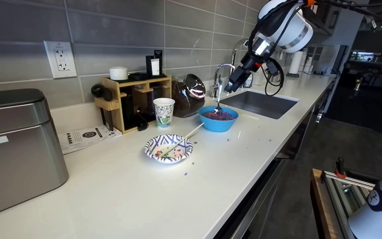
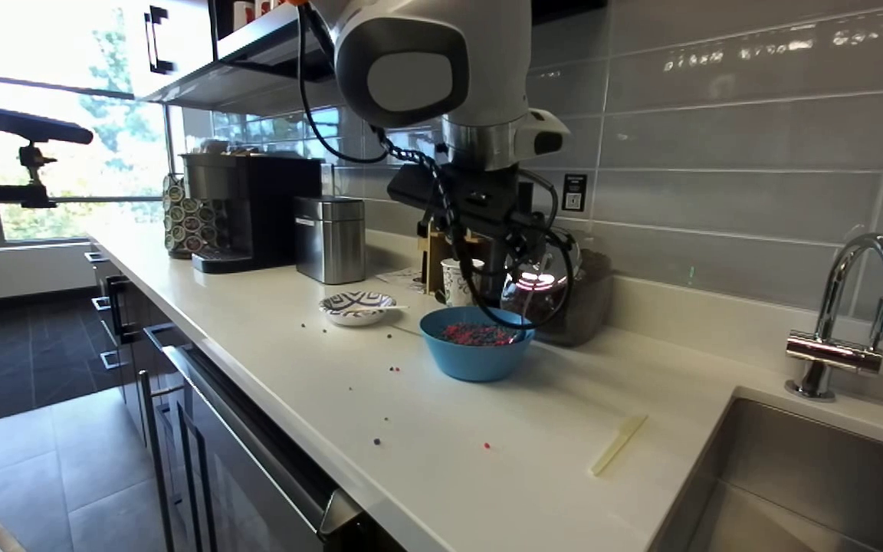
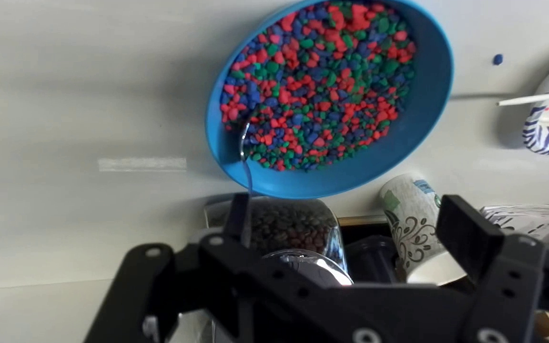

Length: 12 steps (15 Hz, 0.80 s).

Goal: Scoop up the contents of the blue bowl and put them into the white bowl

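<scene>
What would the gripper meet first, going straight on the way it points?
Probably the blue bowl, which lies ahead of the open gripper in an exterior view; depth is unclear, so the shiny utensil standing in it might be brushed first.

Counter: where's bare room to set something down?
Best bet: counter between steel bin, white bowl and front edge, with stray bits near that bowl. Crowded: along the wall, with organizer, cup and jar; toward the blue bowl, where a stick juts; between blue bowl and sink, a pale utensil.

Coloured bits (image 3: pixel 317 95) crowd the blue bowl (image 1: pixel 217 126), dot the white bowl (image 1: pixel 157 142).
</scene>
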{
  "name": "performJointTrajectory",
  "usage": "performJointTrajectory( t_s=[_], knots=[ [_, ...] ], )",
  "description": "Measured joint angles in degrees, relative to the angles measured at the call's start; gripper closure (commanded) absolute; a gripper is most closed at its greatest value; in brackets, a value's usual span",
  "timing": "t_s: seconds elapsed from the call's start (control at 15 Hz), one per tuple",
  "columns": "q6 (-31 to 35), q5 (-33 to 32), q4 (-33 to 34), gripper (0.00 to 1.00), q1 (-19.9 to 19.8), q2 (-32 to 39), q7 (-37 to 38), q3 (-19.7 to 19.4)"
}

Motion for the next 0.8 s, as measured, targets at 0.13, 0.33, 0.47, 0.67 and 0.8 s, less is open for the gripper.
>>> performJointTrajectory(
  t_s=[0.13,0.33,0.47,0.67,0.8],
  knots=[
    [0.00,-0.01,0.18,0.00,-0.01,0.09,0.00,0.00],
    [0.01,2.06,0.41,0.00,0.18,0.39,-0.33,-0.48],
    [0.01,5.28,0.71,0.00,0.70,0.90,-1.59,-1.44],
    [0.00,10.95,1.56,0.00,1.91,2.17,-5.10,-3.29],
    [0.00,14.22,2.42,0.00,2.51,3.59,-7.35,-4.35]
  ],
)
